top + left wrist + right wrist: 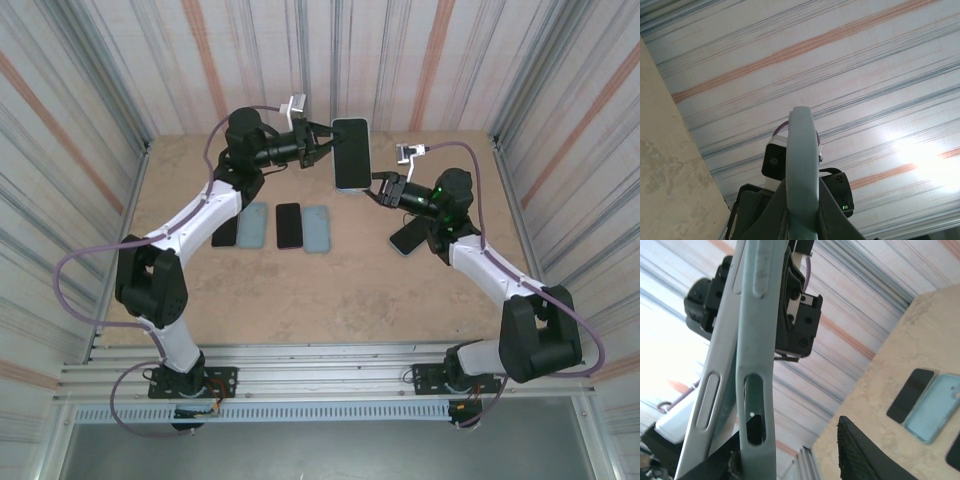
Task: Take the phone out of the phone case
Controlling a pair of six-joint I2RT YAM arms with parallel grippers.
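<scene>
While the left gripper (326,148) pinches the phone case (352,152) aloft, the right gripper (378,185) gapes at its edge.

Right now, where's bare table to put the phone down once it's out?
Free: the wide near strip of the tan table, between the row of black phones and pale blue cases and the metal front rail; also the far right corner. Crowded: that row left of centre, and the dark phone lying under the right arm.

black joints (150,285), white links (200,215), purple cables (60,265), green light (437,190)
</scene>
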